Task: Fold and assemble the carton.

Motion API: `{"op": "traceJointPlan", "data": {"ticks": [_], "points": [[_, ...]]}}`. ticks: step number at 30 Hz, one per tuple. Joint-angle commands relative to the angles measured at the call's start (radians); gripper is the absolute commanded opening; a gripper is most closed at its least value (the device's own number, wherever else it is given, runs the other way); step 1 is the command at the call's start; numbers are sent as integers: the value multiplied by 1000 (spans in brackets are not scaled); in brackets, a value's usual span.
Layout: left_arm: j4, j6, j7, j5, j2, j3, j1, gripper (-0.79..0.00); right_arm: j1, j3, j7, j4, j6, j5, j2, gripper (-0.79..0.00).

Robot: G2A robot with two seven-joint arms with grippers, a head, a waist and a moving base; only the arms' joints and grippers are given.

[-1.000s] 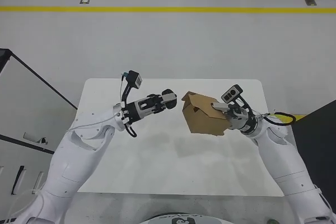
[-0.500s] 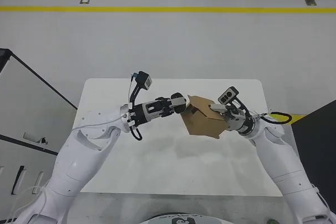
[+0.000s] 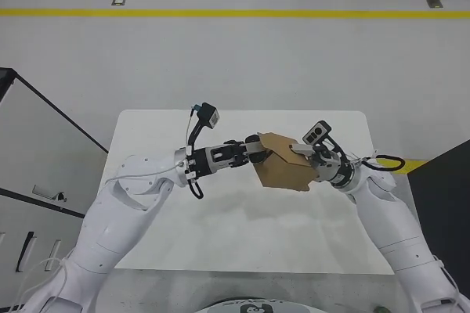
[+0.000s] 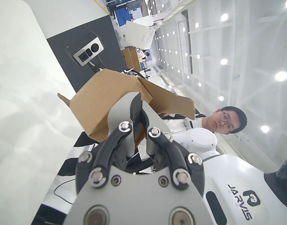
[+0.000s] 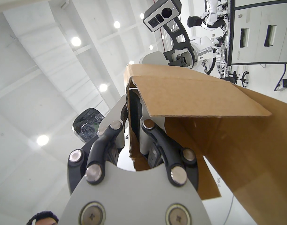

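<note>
Holding the carton from one side

My right gripper (image 5: pixel 130 101) is clamped on a side panel of the brown carton (image 3: pixel 282 164), with the cardboard edge pinched between its pads. My left gripper (image 4: pixel 138 101) is nearly closed too, pressing against the carton's opposite side. The carton hangs tilted between them, above the far half of the white table (image 3: pixel 219 227), right of centre, its flaps half unfolded. In the right wrist view a small line of print sits on a white surface behind the carton, too small to read. The carton lies inside the table's far and right edges, and white tabletop stretches from under it to the near edge. A second ago my left gripper hung apart from the carton. It has since crossed the gap and reached the carton.
</note>
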Motion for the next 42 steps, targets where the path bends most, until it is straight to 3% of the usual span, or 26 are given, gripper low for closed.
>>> {"op": "traceJointPlan", "data": {"ticks": [1,42], "points": [[3,0,0,0,0,-4,-1,-785,1,1,-2,1,-6,-2,-1,-785],[11,39,-7,6,-3,-23,-1,-785,2,13,-11,5,-45,-61,-7,-785]]}}
